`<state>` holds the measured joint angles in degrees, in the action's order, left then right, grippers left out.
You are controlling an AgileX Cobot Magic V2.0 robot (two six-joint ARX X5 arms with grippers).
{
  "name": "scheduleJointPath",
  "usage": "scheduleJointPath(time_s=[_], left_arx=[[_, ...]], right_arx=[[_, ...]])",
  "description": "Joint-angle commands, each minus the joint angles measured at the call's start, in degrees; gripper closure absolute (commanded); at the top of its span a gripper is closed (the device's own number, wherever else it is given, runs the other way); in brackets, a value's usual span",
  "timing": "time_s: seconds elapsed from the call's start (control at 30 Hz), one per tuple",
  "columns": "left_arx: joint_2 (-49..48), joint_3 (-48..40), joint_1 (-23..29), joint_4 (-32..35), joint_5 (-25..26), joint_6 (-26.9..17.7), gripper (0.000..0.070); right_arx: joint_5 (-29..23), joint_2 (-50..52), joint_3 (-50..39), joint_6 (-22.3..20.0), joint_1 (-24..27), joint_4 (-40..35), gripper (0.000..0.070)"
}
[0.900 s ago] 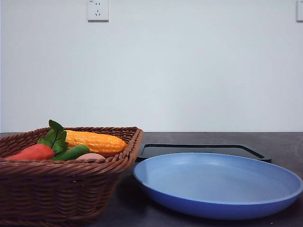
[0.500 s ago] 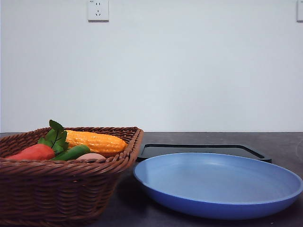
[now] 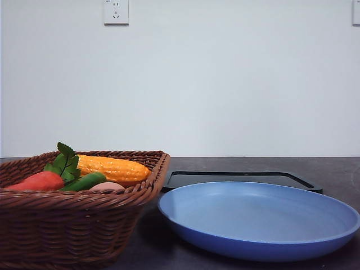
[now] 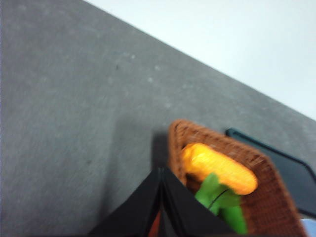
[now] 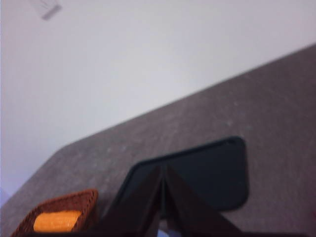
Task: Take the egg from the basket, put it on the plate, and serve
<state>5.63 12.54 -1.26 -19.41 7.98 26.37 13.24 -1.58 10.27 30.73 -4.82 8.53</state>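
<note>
Presumably light, smooth and fragile, the egg [image 3: 107, 185], half-hidden low and right of centre in the basket [image 3: 84, 225], wants a gentle mid-body grip; both hands' fingers are pressed together, empty.

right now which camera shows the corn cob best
The front view: the corn cob lies lengthwise in the wicker basket, nearly all of it showing. The left wrist view shows it blurred, partly behind leaves. The right wrist view catches an orange sliver at the edge.
</note>
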Motion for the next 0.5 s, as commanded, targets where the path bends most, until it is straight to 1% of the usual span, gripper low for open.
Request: scheduleJointPath(time_s=[0.0,0.17,0.3,0.4,0.47], left_arx=[[2.19,3.13,0.07,-0.88,1.11,-0.02,0.07],[10.04,10.44,0.07,-5.35,5.14,-2.17,0.07],[16.96,15.61,0.07,-9.22,8.94,-5.33,0.07],[22.23,19.18,0.04,-11.15,12.62,-7.53,0.07],[25.67,21.51,-0.07,-12.26,15.98,-8.33,0.07]], right_arx=[[-0.2,-1.31,2.55,-2.58,0.02,2.91,0.07],[0.16,-7.12,9.82,-3.4,0.02,11.48,0.07],[0.66,-12.8,15.1,-6.11,0.02,16.49,0.07],[2.73,-17.7,18.76,-7.83,0.02,19.23,0.07],[4.5,-21.31,21.19,-8.61,0.02,21.35,0.07]])
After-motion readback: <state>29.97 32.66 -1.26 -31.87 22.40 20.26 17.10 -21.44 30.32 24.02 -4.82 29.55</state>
